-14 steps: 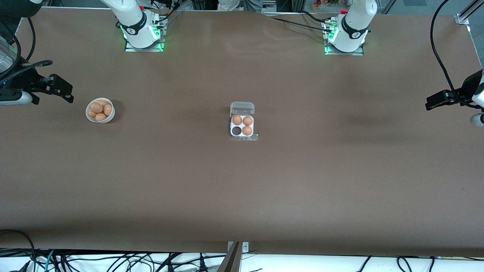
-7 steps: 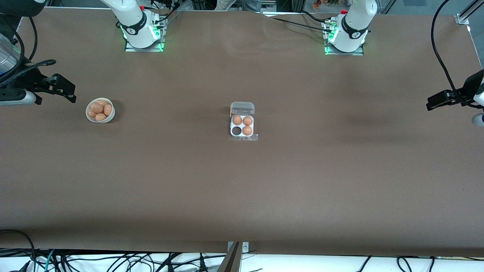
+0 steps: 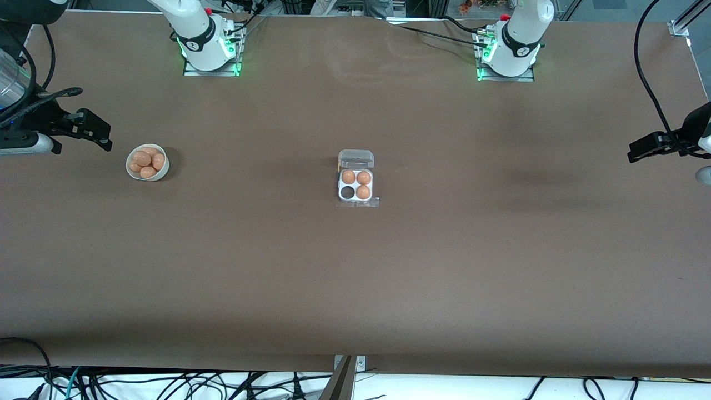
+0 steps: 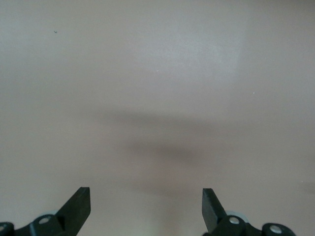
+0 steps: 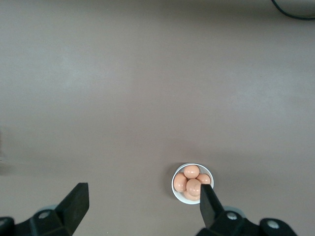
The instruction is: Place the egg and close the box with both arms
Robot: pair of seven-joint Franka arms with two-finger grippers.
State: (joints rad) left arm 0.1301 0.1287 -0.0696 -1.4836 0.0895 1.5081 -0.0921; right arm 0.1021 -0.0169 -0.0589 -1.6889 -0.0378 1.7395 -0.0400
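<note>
The box sits at mid table, a white tray with three brown eggs and one empty dark cell, its clear lid open and lying flat on the side toward the robots' bases. A round white bowl holds several brown eggs toward the right arm's end; it also shows in the right wrist view. My right gripper hangs open and empty in the air beside the bowl, toward the table's end. My left gripper hangs open and empty over bare table at the left arm's end.
The brown table is bare around the box and the bowl. Black cables hang over the left arm's end. The arm bases stand along the table's top edge.
The right gripper has shifted slightly toward the bowl. The left gripper has barely moved. The box and bowl have not moved.
</note>
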